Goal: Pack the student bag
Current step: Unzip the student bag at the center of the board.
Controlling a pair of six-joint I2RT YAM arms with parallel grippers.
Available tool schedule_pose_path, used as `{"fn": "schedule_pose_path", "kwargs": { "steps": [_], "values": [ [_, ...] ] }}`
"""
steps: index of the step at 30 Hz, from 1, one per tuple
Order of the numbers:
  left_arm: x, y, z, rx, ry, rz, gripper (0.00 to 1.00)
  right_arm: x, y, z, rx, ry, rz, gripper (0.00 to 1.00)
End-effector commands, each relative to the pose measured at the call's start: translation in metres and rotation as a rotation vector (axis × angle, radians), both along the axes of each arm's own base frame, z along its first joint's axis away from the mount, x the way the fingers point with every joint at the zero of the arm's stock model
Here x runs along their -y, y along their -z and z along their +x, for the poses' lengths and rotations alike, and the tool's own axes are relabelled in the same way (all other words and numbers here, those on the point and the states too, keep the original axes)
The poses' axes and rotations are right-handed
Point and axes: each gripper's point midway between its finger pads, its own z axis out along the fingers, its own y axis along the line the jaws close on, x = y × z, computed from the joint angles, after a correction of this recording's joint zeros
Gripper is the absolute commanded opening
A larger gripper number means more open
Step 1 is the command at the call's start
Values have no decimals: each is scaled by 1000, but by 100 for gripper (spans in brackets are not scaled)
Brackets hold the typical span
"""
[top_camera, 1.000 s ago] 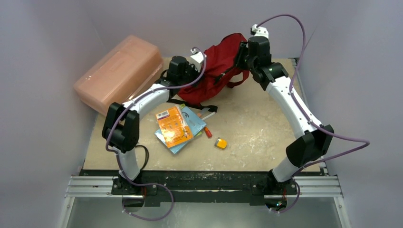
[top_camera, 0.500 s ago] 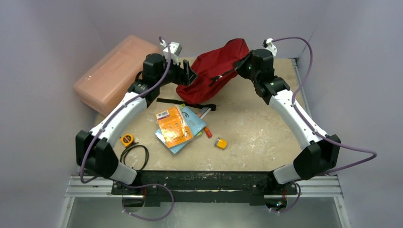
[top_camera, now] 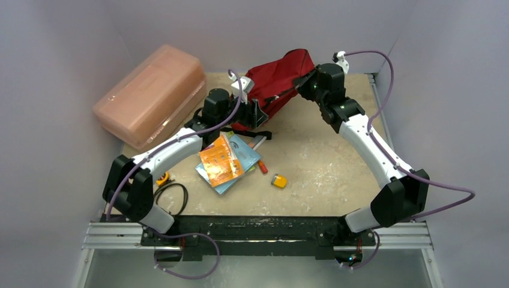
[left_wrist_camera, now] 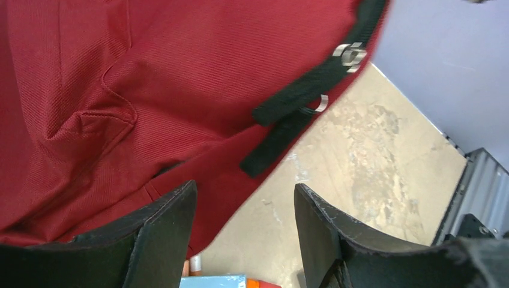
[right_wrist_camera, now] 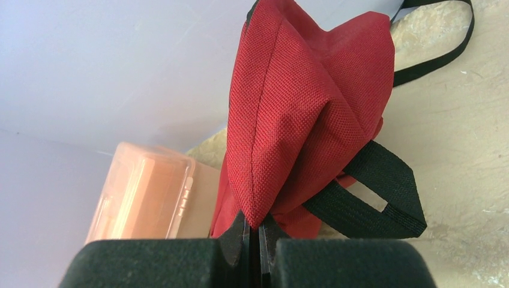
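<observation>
The bag [top_camera: 276,75] lies on the far side of the table [top_camera: 324,156] between both grippers, one end raised by the right gripper [right_wrist_camera: 259,231], jaws pinched tight on a fold of red cloth, right arm [top_camera: 366,135] stretched far forward. The left gripper [left_wrist_camera: 243,191] (left arm [top_camera: 168,150] bent, elbow outward) hangs parted and empty at the bag's lower edge. One bag, one pink box [top_camera: 150,93] left of that gripper, two booklets [top_camera: 219,159] in front of it, print unreadable.

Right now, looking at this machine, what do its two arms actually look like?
The left arm and right arm match: smooth white shells on the long sections, chunky black housings at the joints. A thin purple cable loops loosely along each. The jaws are two matte black wedges with slightly rough edges.
</observation>
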Motion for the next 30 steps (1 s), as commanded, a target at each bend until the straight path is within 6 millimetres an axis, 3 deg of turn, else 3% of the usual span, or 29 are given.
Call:
{"fn": "schedule_pose_path", "kwargs": {
  "steps": [1,4,7,9,12,15,17,18,22,24,27,30],
  "values": [
    [7,-18,20,45,-31,-36,58,-7,-35,-7,91,-33,80,0],
    [10,-13,26,33,-49,-21,53,-11,-32,-7,80,-49,89,0],
    [2,-4,35,22,-107,23,33,-18,-26,-9,73,-77,77,2],
    [-4,1,38,24,-139,49,20,-22,-23,-10,85,-123,15,18],
    [-15,4,37,42,-170,95,9,-11,-25,-10,135,-202,-277,53],
    [-18,5,33,47,-168,104,2,7,-40,-14,192,-247,-547,69],
    [-17,4,30,41,-160,93,0,6,-57,-21,284,-311,-666,71],
    [-16,2,29,37,-155,86,0,-4,-64,-27,346,-360,-713,72],
    [-15,0,24,33,-138,74,0,-38,-72,-58,602,-531,-935,73],
    [-16,0,22,33,-137,71,0,-45,-75,-70,705,-550,-1029,74],
    [-17,-3,20,33,-139,62,0,-44,-87,-84,780,-529,-998,77],
    [-18,-4,20,10,-154,52,0,-57,-87,-101,795,-597,-891,74]
  ]
}}
